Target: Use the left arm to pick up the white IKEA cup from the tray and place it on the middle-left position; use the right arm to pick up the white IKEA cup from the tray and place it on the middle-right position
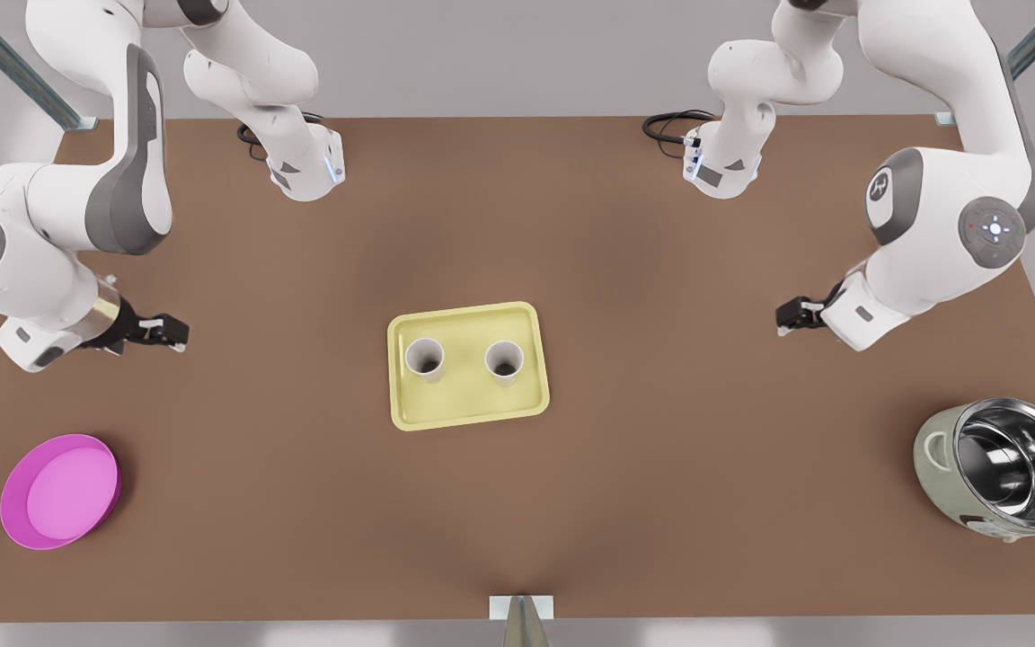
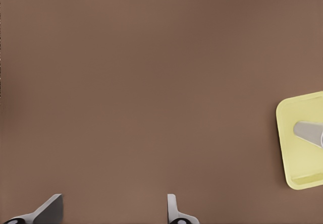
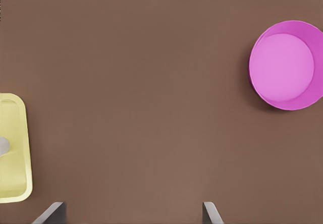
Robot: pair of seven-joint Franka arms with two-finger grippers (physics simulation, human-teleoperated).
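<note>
Both white cups stand upright in the pale yellow tray [image 1: 468, 415] at the middle of the brown table [image 1: 302, 503], side by side along the tray's long axis, apart from each other and from the low rim.

The left hand [image 1: 794, 314] hangs over bare table on the front view's right, well apart from the tray, its fingers [image 2: 50, 209] spread with nothing between them. Its cup [image 1: 504, 361] is the nearer of the two and lies straight inward from it, toward the table's centre. In the left wrist view, a corner of the tray and a sliver of this cup's wall show at the edge.

The right hand [image 1: 158, 332] mirrors it on the front view's left, fingers [image 3: 53, 211] also apart and empty. The other cup [image 1: 425, 358] lies inward from it at about the same remove. Each arm is therefore closest to its own cup, and I judge that the reaches need not cross.

The cups look like smooth, slightly tapered tumblers with open mouths. They should take a side pinch, though the walls may be slick. The tray is matte with rounded corners.

A shallow magenta dish [image 1: 59, 490] sits on the front view's left. An upright polished-steel pot in a pale green shell [image 1: 1003, 472] lies on its right. Both are clear of the reach paths.
</note>
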